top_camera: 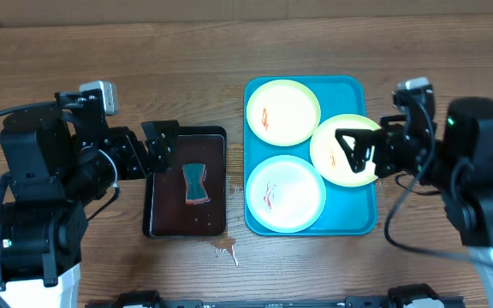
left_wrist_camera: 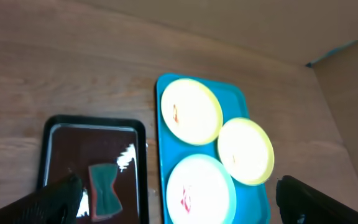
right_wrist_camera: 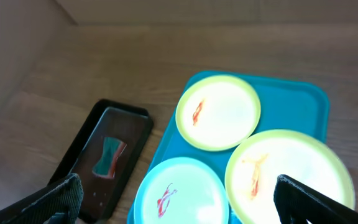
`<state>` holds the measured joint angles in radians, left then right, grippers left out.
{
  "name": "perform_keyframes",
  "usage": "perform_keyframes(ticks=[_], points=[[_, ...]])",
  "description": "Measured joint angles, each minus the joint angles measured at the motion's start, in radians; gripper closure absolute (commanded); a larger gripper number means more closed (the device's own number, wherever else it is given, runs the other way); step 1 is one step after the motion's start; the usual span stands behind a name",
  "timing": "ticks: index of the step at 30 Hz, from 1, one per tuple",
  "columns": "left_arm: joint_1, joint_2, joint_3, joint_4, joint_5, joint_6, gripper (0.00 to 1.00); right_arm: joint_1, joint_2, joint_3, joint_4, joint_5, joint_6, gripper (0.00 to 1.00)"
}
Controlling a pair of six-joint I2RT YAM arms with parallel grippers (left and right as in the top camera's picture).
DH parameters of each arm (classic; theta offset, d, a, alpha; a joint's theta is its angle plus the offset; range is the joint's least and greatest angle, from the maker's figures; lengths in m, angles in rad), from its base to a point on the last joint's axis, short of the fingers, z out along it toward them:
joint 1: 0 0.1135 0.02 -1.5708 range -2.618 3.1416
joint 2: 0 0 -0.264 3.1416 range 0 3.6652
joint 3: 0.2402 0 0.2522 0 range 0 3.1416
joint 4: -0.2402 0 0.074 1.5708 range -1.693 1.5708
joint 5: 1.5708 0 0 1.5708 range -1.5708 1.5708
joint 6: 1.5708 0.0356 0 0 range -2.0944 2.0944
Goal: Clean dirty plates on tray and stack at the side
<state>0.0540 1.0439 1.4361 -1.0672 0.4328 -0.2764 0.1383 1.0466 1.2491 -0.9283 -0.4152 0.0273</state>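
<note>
right gripper spread wide, nearer | plate beneath it, 3 o'clock on tray | left gripper spread, near sponge

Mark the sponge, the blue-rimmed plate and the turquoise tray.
sponge (top_camera: pixel 196 182), overhead view, its narrow middle.
blue-rimmed plate (top_camera: pixel 285 193), overhead view, centre of its face.
turquoise tray (top_camera: pixel 349 90), overhead view, bare floor by its far right corner.
</note>
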Motion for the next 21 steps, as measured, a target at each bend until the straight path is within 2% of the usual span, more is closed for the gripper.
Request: perform_keyframes(ticks=[1,6,10,13,17,21], points=[[0.0,0.002,0.001,-0.013,0.004,0.0,0.0,0.0,0.022,0.0,-0.002,-0.007,0.005,0.03],[0.0,0.021,0.001,-0.05,0.014,0.0,0.0,0.001,0.145,0.004,-0.097,-0.023,0.067,0.3],[0.0,0.036,0.001,-0.091,0.017,0.001,0.0,0.016,0.303,-0.007,-0.215,0.023,0.145,0.28],[0.0,0.047,0.001,-0.115,0.015,0.012,0.0,0.035,0.405,-0.049,-0.22,0.058,0.197,0.28],[0.0,0.069,0.001,-0.15,0.008,0.022,0.0,0.075,0.528,-0.151,-0.124,0.083,0.237,0.34],[0.0,0.1,0.001,-0.181,0.007,0.023,0.0,0.106,0.554,-0.264,0.013,0.092,0.274,0.39]])
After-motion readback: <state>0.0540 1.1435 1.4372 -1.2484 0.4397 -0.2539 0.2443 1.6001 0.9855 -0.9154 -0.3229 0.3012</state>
